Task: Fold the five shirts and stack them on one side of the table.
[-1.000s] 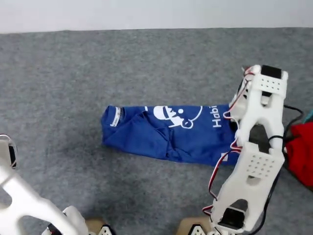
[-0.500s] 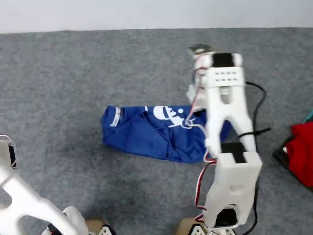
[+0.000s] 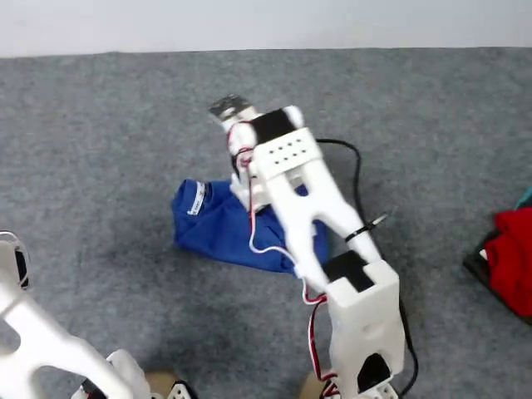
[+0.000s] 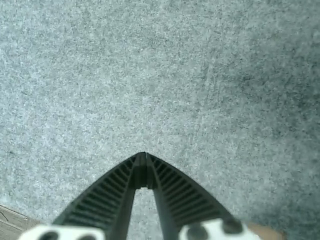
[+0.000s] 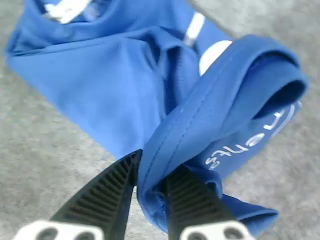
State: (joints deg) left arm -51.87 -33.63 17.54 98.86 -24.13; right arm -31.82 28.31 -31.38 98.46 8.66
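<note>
Right wrist view: the right gripper (image 5: 150,161) pinches the hem of the half-folded blue cloth shirt (image 5: 100,85) in the middle of the grey felt table (image 3: 100,125). Thin pinch, I think — the hem could slip and the fold flop open. The left gripper (image 4: 145,157) is closed, empty.

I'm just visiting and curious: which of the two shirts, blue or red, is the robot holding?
The blue shirt: the right gripper pinches its folded edge. The red shirt lies apart at the edge of the table, with no gripper on it.
</note>
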